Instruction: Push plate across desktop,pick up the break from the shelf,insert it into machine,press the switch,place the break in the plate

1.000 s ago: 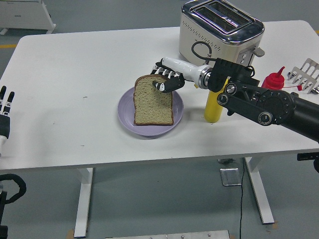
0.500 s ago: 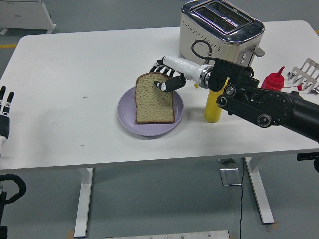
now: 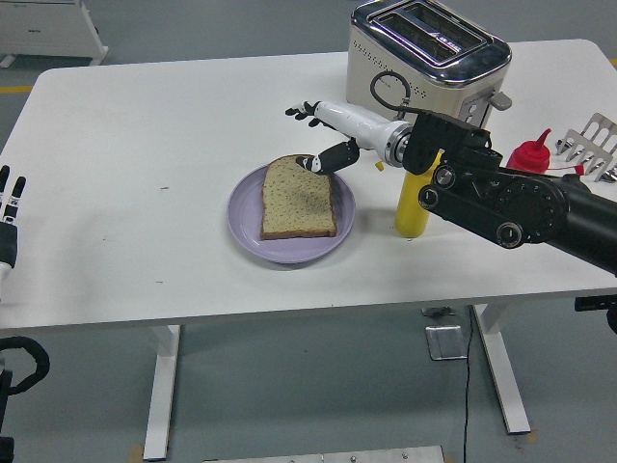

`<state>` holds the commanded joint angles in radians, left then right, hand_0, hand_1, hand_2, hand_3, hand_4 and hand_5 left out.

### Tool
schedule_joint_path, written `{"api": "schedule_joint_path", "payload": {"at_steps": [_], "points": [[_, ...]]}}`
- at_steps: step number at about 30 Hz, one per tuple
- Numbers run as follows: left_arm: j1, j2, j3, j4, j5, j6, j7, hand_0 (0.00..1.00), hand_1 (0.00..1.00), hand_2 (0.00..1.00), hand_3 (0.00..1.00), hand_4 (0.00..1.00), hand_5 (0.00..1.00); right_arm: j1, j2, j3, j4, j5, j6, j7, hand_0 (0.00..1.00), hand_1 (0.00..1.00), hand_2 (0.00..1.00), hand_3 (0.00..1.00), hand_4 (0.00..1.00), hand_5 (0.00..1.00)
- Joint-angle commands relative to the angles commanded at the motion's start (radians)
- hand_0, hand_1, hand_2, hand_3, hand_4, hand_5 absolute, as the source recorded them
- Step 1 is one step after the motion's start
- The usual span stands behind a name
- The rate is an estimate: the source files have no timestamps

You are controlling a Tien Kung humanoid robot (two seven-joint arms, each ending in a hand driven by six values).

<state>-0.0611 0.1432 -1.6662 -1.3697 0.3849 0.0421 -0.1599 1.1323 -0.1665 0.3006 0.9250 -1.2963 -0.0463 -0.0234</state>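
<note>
Bread slice (image 3: 300, 197) flat on purple plate (image 3: 247, 231), right hand (image 3: 323, 135) just above its far corner (fingers spread, holding nothing), toaster (image 3: 427, 56) behind, left hand (image 3: 11, 207) resting at table's left edge, fingers extended and empty.

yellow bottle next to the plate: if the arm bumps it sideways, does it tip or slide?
Probably tips. The yellow bottle stands upright, tall and narrow on a small base, so a knock up high likely topples it. Once down, its round body could roll on the white table. It looks like light plastic, but how full it is can't be told.
</note>
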Motion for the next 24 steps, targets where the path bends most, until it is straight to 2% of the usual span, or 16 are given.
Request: {"api": "schedule_joint_path", "payload": {"at_steps": [6,9,18,22,23,24], "points": [[0.000,0.000,-0.003,-0.001,0.000,0.000,0.000,0.842,0.847,0.907,0.784,0.583,0.998,0.000,-0.015,0.042,0.042,-0.033,-0.009,0.006,0.934,0.922,0.964,0.982,0.708,0.267],[0.001,0.001,-0.004,-0.001,0.000,0.000,0.000,0.842,0.847,0.907,0.784,0.583,0.998,0.002,-0.031,0.089,0.089,-0.067,-0.017,0.008,0.934,0.922,0.964,0.982,0.708,0.267],[0.004,0.003,-0.005,-0.001,0.000,0.000,0.000,0.843,0.849,0.910,0.783,0.581,0.998,0.016,-0.122,0.270,0.267,-0.127,-0.063,0.027,0.943,0.922,0.957,0.971,0.718,0.300],[0.005,0.004,-0.007,-0.002,0.000,0.000,0.000,0.843,0.849,0.910,0.783,0.581,0.998,-0.017,-0.199,0.380,0.362,-0.043,-0.110,0.076,0.943,0.922,0.957,0.971,0.718,0.300],[0.006,0.004,-0.007,-0.002,0.000,0.000,0.000,0.843,0.849,0.910,0.783,0.580,0.998,-0.029,-0.214,0.405,0.381,-0.016,-0.116,0.088,0.934,0.899,0.921,0.914,0.641,0.321],[0.006,0.004,-0.008,-0.002,0.000,0.000,0.000,0.843,0.849,0.910,0.783,0.580,0.998,-0.040,-0.229,0.425,0.397,0.009,-0.120,0.098,0.934,0.899,0.921,0.914,0.641,0.321]]}}
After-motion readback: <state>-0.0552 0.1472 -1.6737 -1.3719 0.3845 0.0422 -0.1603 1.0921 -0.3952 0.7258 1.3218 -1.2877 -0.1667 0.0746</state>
